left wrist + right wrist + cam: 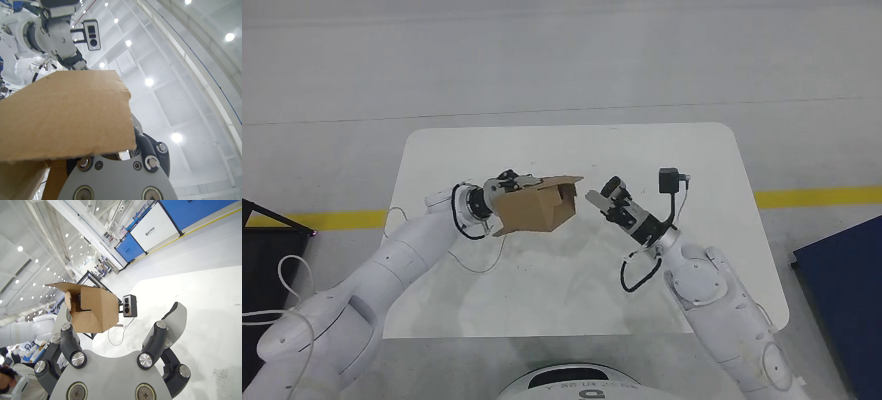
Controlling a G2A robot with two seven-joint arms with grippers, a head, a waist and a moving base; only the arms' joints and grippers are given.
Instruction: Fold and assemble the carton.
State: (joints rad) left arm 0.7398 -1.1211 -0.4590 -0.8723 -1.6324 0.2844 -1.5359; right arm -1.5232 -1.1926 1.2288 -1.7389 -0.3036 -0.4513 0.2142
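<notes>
The brown carton point(537, 207) hangs above the middle of the white table point(572, 290), its open end with loose flaps turned toward my right gripper. My left gripper point(504, 190) is shut on the carton's far side. In the left wrist view the carton point(64, 113) covers the fingers. My right gripper point(604, 195) stands open just beside the open end, with nothing between its fingers. In the right wrist view the carton point(92, 309) floats a short way beyond the spread fingers point(175, 317). In the left wrist view the right gripper point(75, 63) shows just behind the carton's top edge.
The table's rounded edges run on all sides, with bare surface in front of and behind the carton. A thin cable point(482, 255) trails under the left arm. On the floor stand a dark frame point(267, 225) at left and a blue panel point(852, 270) at right.
</notes>
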